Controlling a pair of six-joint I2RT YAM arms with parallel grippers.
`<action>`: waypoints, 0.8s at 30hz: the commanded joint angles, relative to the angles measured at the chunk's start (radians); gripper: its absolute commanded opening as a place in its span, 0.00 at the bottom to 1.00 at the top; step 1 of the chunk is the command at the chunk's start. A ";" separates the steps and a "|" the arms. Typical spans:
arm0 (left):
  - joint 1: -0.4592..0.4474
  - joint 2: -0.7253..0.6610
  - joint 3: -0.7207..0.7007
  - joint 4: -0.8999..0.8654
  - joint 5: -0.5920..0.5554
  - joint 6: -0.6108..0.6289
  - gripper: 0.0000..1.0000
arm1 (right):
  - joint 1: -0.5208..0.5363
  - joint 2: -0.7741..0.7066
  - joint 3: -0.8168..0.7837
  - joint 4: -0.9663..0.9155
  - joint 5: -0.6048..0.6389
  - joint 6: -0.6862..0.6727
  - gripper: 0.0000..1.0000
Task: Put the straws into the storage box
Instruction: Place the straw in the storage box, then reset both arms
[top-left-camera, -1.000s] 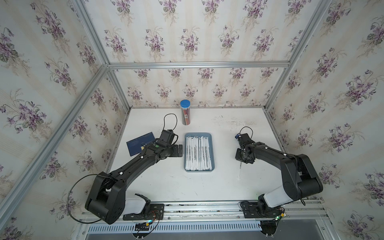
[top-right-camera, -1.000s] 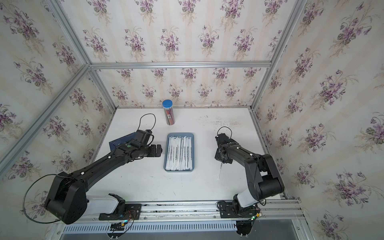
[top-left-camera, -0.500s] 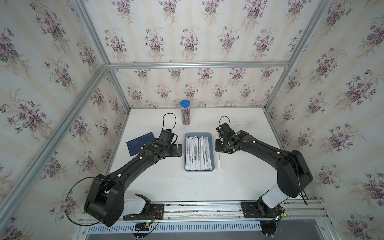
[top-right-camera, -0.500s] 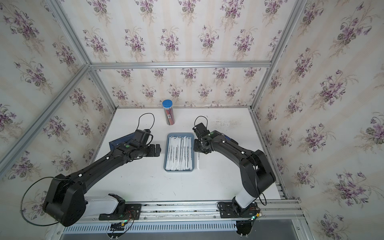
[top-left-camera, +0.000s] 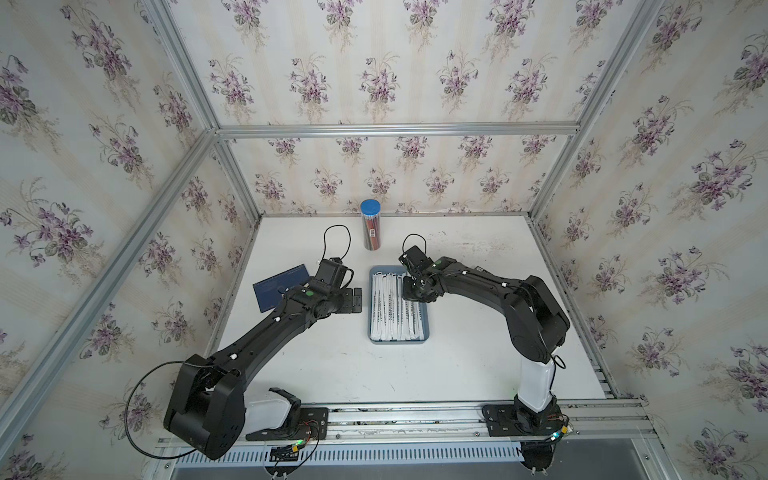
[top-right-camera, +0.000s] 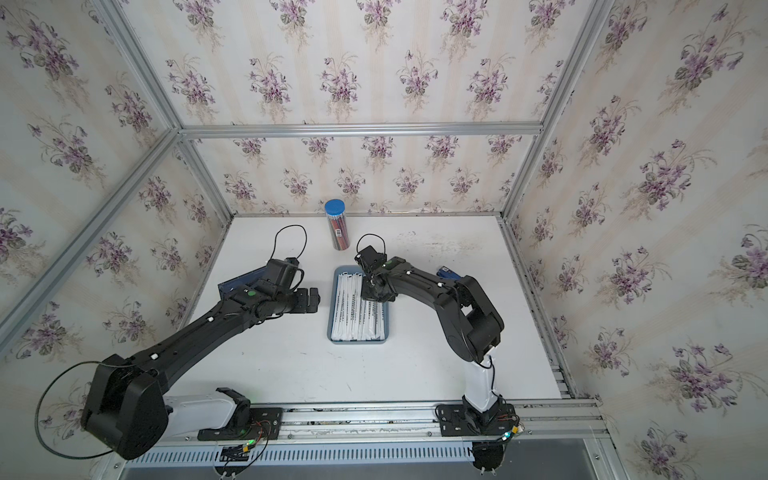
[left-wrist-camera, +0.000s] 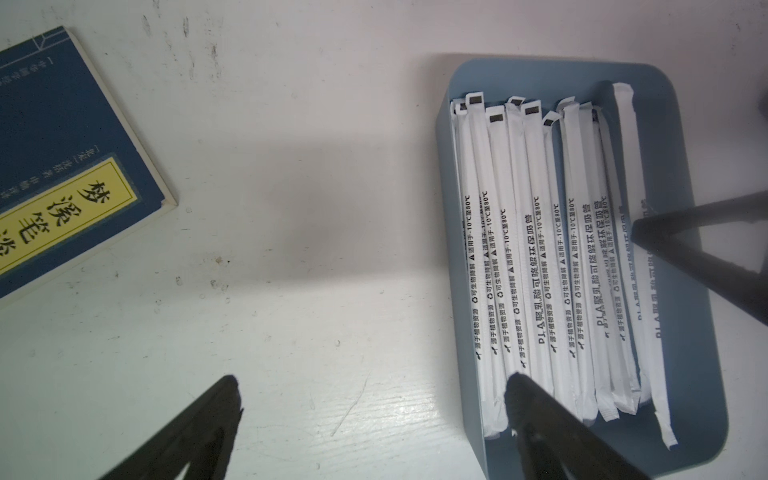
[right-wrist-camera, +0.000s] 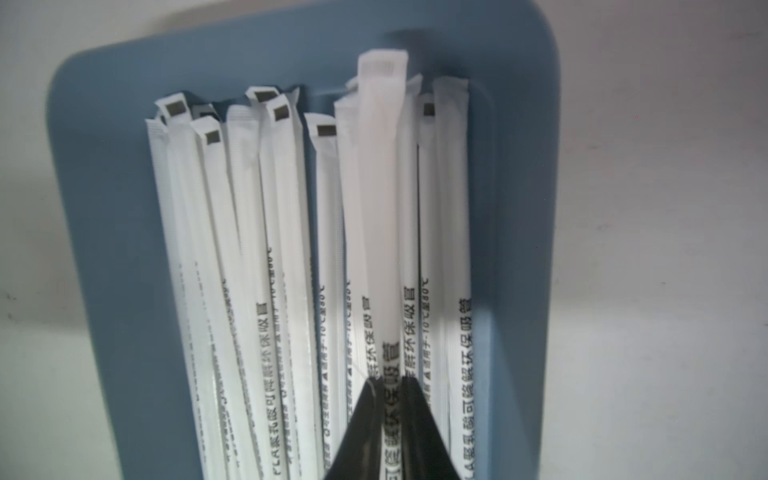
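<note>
My left gripper (top-left-camera: 355, 300) hangs spread wide just left of the storage box (top-left-camera: 398, 342), with nothing between its fingers. The straws (top-left-camera: 392, 309) lie side by side in the box. My right gripper (right-wrist-camera: 390, 386) pinches one straw (right-wrist-camera: 380, 174) above the others, over the box's right side.

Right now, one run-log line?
right gripper: shut on straw over box | left gripper: open beside box | other straws: in box

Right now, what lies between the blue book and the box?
Bare table lies between book and box, seen in the left wrist view; in both top views the open left gripper hangs over it.
</note>
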 joint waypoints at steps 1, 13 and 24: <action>0.002 0.005 0.002 -0.004 -0.001 0.003 1.00 | 0.003 0.019 -0.020 0.030 0.031 0.005 0.14; 0.008 -0.092 0.027 -0.087 -0.108 0.005 1.00 | -0.008 -0.181 -0.056 -0.043 0.057 -0.127 0.35; 0.015 -0.295 -0.156 0.311 -0.709 0.239 1.00 | -0.293 -0.673 -0.615 0.681 0.493 -0.509 1.00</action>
